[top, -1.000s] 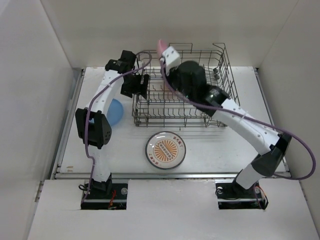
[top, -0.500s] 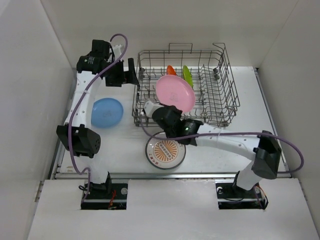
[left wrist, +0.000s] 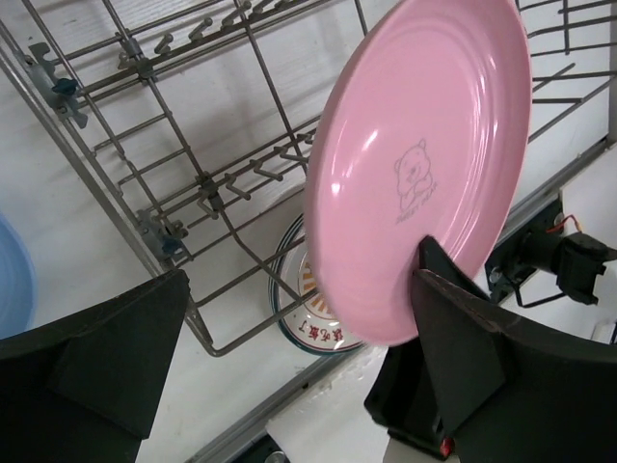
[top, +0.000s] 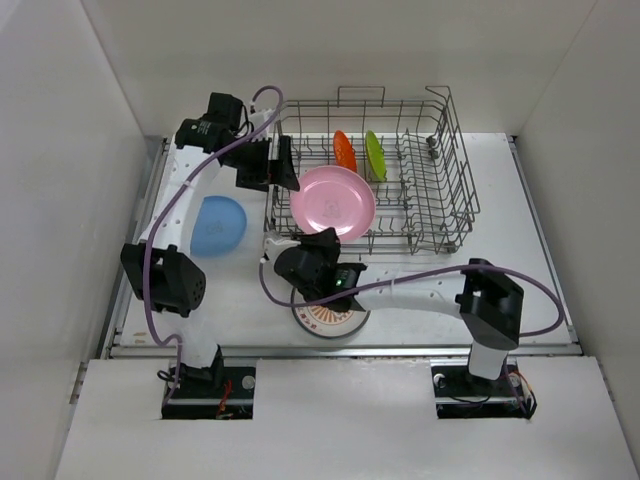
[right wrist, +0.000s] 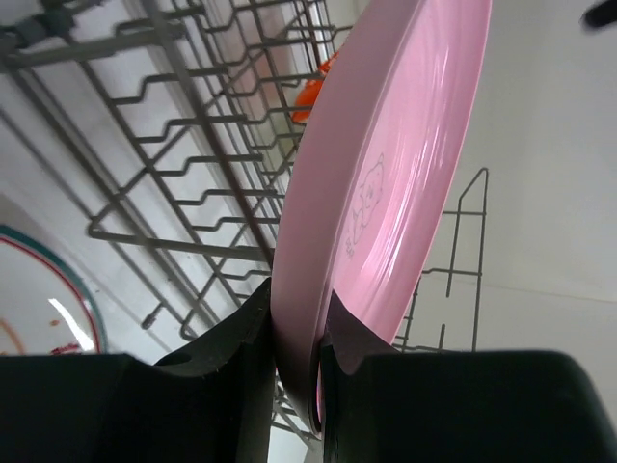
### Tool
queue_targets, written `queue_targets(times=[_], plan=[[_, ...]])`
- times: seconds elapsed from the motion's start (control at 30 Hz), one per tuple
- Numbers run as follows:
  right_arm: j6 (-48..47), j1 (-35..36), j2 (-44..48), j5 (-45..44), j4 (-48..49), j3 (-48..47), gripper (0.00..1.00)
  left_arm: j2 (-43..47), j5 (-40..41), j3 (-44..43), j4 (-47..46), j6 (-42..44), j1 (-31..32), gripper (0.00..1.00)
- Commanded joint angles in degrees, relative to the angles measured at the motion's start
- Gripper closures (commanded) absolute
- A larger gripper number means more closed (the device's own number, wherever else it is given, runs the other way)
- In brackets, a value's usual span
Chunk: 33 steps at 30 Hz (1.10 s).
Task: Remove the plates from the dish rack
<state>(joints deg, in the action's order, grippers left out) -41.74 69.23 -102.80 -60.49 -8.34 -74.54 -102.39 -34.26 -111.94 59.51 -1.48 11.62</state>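
My right gripper [top: 322, 243] is shut on the near rim of a pink plate [top: 333, 203] and holds it tilted above the near left part of the grey wire dish rack [top: 440, 215]. The right wrist view shows both fingers [right wrist: 231, 371] pinching that rim, with the pink plate [right wrist: 386, 174] rising above them. My left gripper [top: 288, 165] is open and empty at the middle of the rack's left side; in its view the pink plate [left wrist: 424, 164] hangs beyond its right finger. An orange-red plate [top: 345, 150] and a lime-green plate [top: 375, 155] stand in the rack.
A blue plate [top: 217, 222] lies on the table left of the rack. A white plate with a printed centre [top: 330, 312] lies near the front edge, partly under my right arm. White walls close in both sides.
My right arm has carried the pink plate out of the rack's far part, toward the near left. My left arm swung away to the left, then back to the rack's left side.
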Motion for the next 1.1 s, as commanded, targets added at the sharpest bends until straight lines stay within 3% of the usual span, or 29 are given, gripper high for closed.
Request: queue_targets(times=[0.0,0.2,0.3,0.33,0.63,0.7,0.73,0.9,1.0,1.03,1.07], plan=[[-1.3,3.4,-0.6,-2.7,3.9,-2.9,1.00,-0.5,1.7,0.8,0.3,1.0,1.0,0.01],[-1.9,4.0,-2.0,-4.9,5.4,-3.5,1.00,-2.6,4.6,-1.2,1.4,2.2,2.2,0.04],[-2.4,4.0,-1.4,-5.4,6.4,-3.5,1.00,-2.1,2.4,0.4,1.4,2.7,2.2,0.19],[-2.4,4.0,-1.4,-5.4,7.3,-3.5,1.00,-2.1,2.4,0.4,1.4,3.2,2.2,0.29],[-8.3,4.5,-0.2,-6.5,14.2,-4.0,1.00,-3.8,-3.2,0.9,4.6,5.6,2.2,0.74],[-8.3,4.5,-0.2,-6.5,14.8,-3.5,1.00,-3.8,-4.3,0.9,4.7,5.6,2.2,0.88],[-8.3,4.5,-0.2,-6.5,14.8,-3.5,1.00,-3.8,-4.3,0.9,4.7,5.6,2.2,1.00],[-8.3,4.5,0.8,-6.0,17.6,-2.9,1.00,-3.8,-5.6,-0.3,5.7,5.6,1.6,1.00],[-6.8,4.5,0.9,-6.6,17.6,-4.2,0.76,-4.3,-7.6,-0.8,5.2,3.5,-1.7,1.00],[-5.8,4.5,0.9,-7.4,17.6,-4.9,0.45,-4.8,-7.6,-1.5,4.5,2.7,-2.5,1.00],[-5.8,4.5,0.9,-8.0,17.6,-6.3,0.33,-4.8,-7.6,-2.3,4.5,2.2,-3.3,1.00]])
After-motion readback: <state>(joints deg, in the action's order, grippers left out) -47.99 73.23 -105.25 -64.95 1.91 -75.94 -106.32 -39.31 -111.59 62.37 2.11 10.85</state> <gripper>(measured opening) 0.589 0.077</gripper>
